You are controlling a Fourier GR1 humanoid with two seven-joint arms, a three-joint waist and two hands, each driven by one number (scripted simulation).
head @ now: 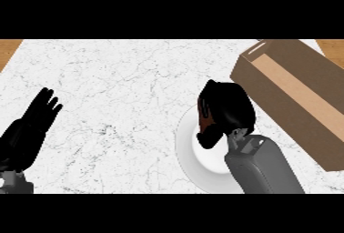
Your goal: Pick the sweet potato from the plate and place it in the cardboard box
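You're gripping: black right hand (227,111) curling round brown sweet potato (201,113) over round white plate (194,157). Next, carry it right of plate into open cardboard box (295,98). Left hand (33,123) resting open.

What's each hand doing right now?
Left hand: open, resting at the left edge, holding nothing.
Right hand: curled round the sweet potato over the plate.

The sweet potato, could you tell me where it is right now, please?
In the head view it sits right of centre, over the white plate, wrapped by the right hand, left of the cardboard box.
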